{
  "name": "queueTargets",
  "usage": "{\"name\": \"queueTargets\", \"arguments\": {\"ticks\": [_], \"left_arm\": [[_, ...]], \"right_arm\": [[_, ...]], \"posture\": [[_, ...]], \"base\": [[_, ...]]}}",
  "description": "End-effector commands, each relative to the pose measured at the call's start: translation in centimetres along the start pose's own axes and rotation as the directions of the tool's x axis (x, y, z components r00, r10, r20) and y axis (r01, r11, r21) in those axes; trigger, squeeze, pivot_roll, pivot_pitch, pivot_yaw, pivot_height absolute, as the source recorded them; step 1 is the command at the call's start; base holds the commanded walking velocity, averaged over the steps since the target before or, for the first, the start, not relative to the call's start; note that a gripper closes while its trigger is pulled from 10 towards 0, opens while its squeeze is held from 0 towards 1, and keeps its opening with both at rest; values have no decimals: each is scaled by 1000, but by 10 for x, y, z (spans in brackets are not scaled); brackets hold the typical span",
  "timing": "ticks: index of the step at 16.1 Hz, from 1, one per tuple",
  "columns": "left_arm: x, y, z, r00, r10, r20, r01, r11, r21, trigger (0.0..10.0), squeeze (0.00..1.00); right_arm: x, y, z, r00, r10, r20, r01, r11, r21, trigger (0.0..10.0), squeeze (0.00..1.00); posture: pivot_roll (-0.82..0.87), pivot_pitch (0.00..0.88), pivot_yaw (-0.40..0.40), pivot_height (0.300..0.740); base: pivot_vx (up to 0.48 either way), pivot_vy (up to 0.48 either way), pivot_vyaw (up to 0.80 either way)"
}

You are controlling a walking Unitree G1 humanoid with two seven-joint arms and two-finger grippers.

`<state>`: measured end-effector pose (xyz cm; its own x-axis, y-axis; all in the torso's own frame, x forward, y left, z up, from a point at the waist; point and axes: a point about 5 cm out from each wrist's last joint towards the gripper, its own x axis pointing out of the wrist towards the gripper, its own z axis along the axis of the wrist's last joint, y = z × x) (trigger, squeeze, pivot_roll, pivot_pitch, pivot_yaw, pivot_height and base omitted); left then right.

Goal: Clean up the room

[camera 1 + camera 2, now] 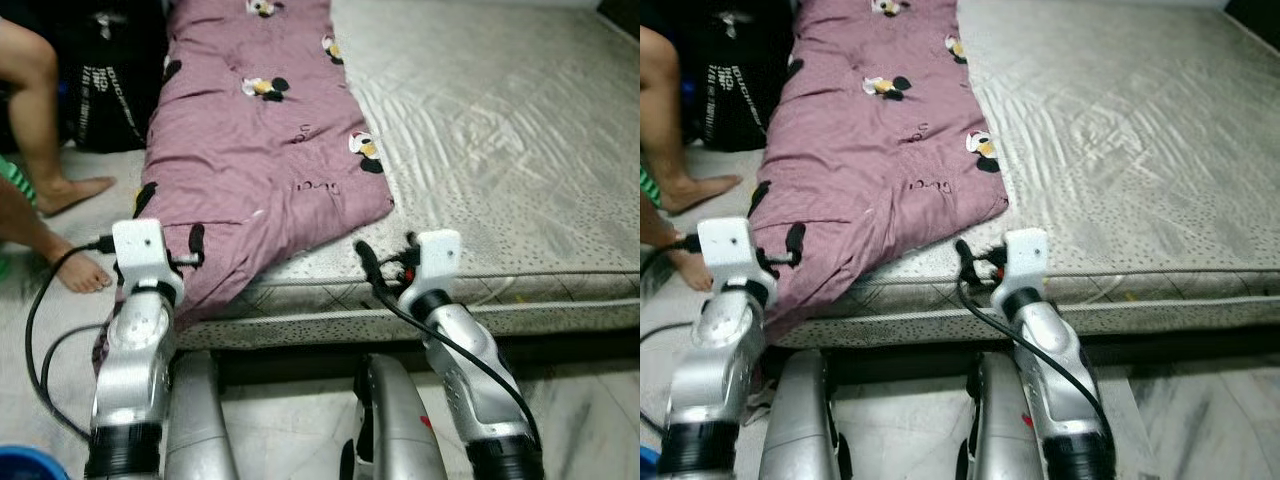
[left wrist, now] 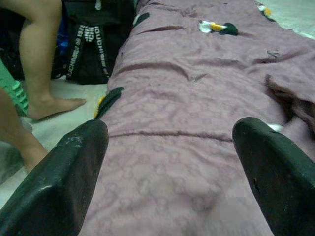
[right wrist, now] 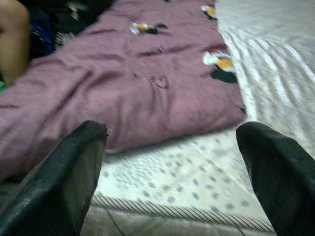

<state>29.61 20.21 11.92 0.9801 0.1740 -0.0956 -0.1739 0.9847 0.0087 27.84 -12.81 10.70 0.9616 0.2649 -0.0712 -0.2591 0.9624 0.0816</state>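
Note:
A mauve blanket [image 1: 255, 150] with cartoon prints lies along the left side of the mattress [image 1: 500, 130], its near end drooping over the front edge. My left gripper [image 2: 172, 182] is open just above that drooping end, its fingers [image 2: 64, 182] spread over the cloth. At the mattress's front edge, just right of the blanket's corner, my right gripper [image 3: 177, 182] is open too, with bare spotted mattress between its fingers. Both wrists, left [image 1: 140, 255] and right [image 1: 430, 260], hover at the bed's near edge.
A person's bare legs and feet [image 1: 60, 190] stand on the floor to the left, close to my left arm. A black bag [image 1: 110, 80] leans against the bed behind them. Tiled floor [image 1: 580, 410] lies below the bed frame at the right.

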Motion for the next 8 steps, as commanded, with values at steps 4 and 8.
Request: {"name": "queueTargets", "arguments": {"ticks": [4, 8], "left_arm": [[38, 6, 1, 995, 33, -94, -36, 999, -29, 10000, 0], [69, -21, 5, 982, -17, -188, 12, 999, -32, 10000, 0]], "right_arm": [[-27, -20, 5, 992, -123, -9, 123, 992, -22, 10000, 0], [-59, -42, 1, 973, -223, -56, 220, 974, -51, 10000, 0]], "posture": [[-123, 161, -55, 533], [-191, 182, -47, 533]], "base": [[0, 0, 0], [0, 0, 0]]}}
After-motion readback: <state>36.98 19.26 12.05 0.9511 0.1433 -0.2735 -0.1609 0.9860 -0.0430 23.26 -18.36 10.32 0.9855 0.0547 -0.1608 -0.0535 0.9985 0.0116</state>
